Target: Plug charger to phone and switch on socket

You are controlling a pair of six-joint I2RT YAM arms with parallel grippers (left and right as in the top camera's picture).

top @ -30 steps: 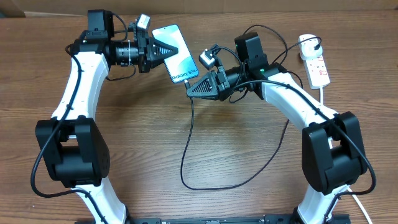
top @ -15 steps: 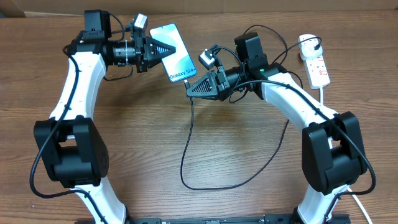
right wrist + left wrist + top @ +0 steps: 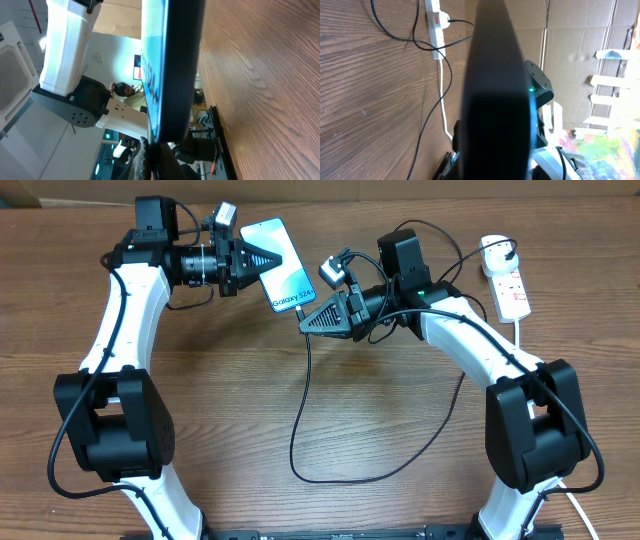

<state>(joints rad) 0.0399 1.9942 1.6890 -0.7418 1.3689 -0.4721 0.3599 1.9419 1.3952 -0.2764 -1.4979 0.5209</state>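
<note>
Table [image 3: 250,380] of brown wood grain, seen from overhead, carrying the whole arrangement. Left arm [image 3: 125,310] and right arm [image 3: 480,345], white with black joints, rise from the near edge and bend inward toward the far middle of the table. Phone [image 3: 285,270], screen up and showing its light blue-teal display, lies aslant between the two arms; the left fingers [image 3: 262,260] are pressed onto its long edge and pinch it. In the left wrist view the phone appears edge-on as a dark band, and in the right wrist view as a dark edge with a strip of lit screen. Socket [image 3: 510,285], a white strip with red switch marks, rests at the far right of the table, well apart from the phone, its thick white cord [image 3: 522,340] trailing toward the near edge. Charger [image 3: 300,420], a thin black cable, runs from the white adapter [image 3: 493,248] seated at the far end of the socket, loops across the table and climbs to the right fingers [image 3: 325,318]. These are closed, pinching the cable's plug end just beside the phone's lower short edge; whether the tip is seated in the phone cannot be told.
</note>
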